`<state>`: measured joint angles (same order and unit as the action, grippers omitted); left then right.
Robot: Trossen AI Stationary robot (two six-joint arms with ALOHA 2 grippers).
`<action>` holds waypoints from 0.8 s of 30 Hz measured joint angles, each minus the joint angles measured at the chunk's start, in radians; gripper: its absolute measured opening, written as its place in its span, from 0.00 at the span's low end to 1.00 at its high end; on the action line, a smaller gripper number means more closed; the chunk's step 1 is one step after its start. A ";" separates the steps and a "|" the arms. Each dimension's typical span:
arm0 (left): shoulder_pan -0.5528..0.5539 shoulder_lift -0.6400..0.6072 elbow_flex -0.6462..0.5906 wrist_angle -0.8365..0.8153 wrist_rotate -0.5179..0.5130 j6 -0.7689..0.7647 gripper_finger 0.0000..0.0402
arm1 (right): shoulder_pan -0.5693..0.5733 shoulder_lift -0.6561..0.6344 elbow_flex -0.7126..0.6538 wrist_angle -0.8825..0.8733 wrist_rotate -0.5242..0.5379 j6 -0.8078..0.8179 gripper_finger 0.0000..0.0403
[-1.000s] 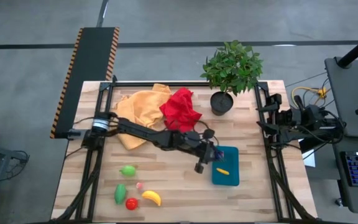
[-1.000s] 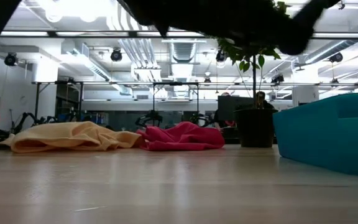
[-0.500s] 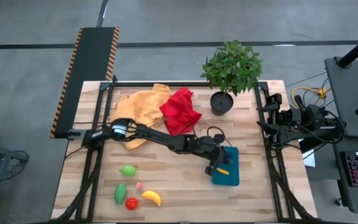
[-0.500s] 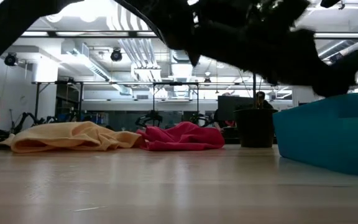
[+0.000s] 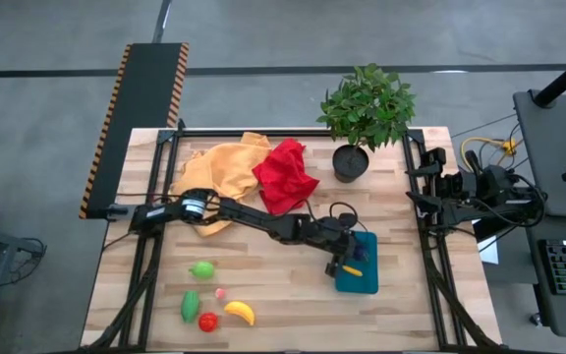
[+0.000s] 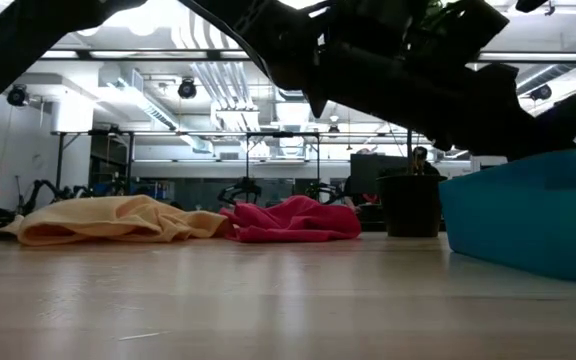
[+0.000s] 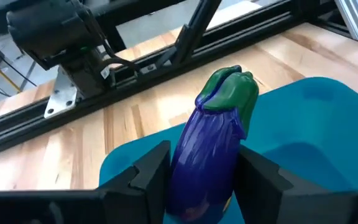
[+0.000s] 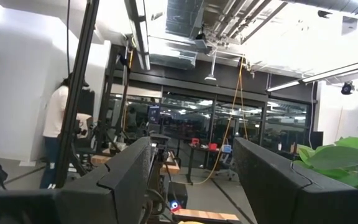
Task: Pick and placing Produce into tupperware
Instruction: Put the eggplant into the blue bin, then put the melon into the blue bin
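We see bare table (image 5: 283, 285) between the loose produce and the tupperware (image 5: 366, 282). The left arm (image 5: 263, 222) lies across the middle, and cloths (image 5: 254, 172) and plant (image 5: 362, 113) crowd the far side.

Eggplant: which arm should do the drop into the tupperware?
Left. The left gripper already holds the eggplant between its jaws, right over the tupperware, where a yellow piece already lies. The right arm is parked at the table's right edge, off the produce.
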<state>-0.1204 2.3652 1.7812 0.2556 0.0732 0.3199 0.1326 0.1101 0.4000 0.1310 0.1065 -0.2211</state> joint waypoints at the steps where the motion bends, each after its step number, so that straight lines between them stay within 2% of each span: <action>1: 0.001 0.000 0.000 0.000 0.000 0.000 0.36 | 0.000 0.000 0.000 0.000 0.000 0.000 0.56; 12: 0.002 0.000 0.000 -0.012 0.001 -0.003 0.43 | 0.000 0.000 0.000 0.000 0.000 -0.017 0.56; 18: 0.002 -0.010 0.002 -0.024 0.001 -0.002 0.44 | 0.000 0.000 0.000 0.000 0.000 -0.018 0.56; 22: -0.002 -0.067 0.001 -0.097 -0.015 -0.002 0.44 | 0.000 0.000 0.000 -0.001 0.000 -0.018 0.56; 24: -0.007 -0.116 -0.004 -0.192 -0.048 -0.010 0.44 | 0.000 0.000 0.000 -0.003 0.000 -0.018 0.56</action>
<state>-0.1277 2.2492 1.7775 0.0638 0.0248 0.3099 0.1326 0.1100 0.4000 0.1275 0.1062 -0.2394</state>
